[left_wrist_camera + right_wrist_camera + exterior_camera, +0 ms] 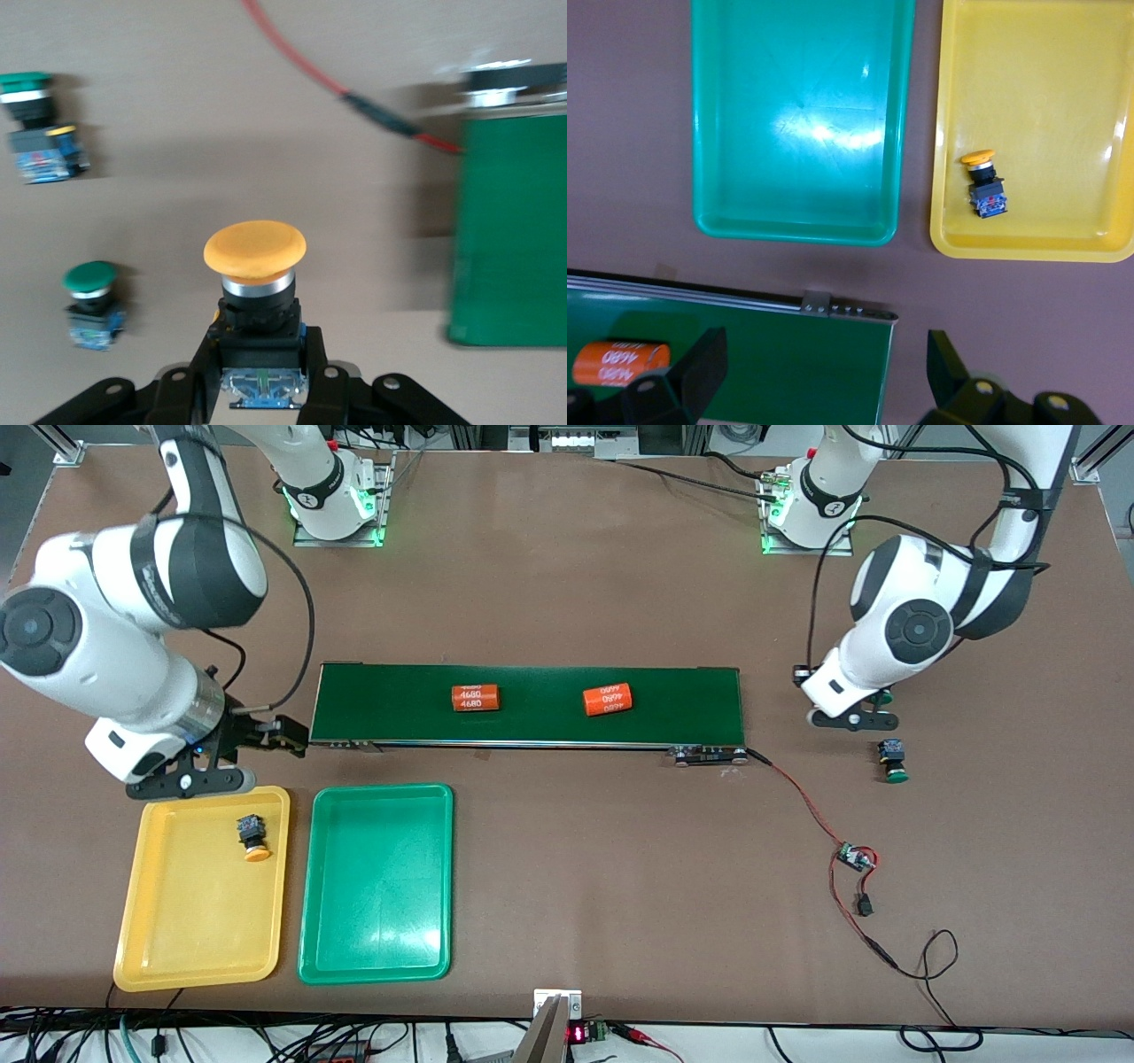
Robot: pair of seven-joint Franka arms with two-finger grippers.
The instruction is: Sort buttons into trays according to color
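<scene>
Brown table (567,868); green conveyor belt (532,726) across centre.

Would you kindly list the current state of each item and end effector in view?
Left end effector: shut on a yellow-capped button.
Right end effector: open, holding nothing, over the conveyor belt end.
Yellow tray: holds one yellow-capped button, lying on its side.
Green tray: no button in it.
Green-capped buttons: on the table, unsorted.

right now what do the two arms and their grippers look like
Both arms have glossy white shells with black joint bands and round dark-grey caps; black cables loop along them. Bases glow green. The left gripper and right gripper have black fingers on black bars.
</scene>
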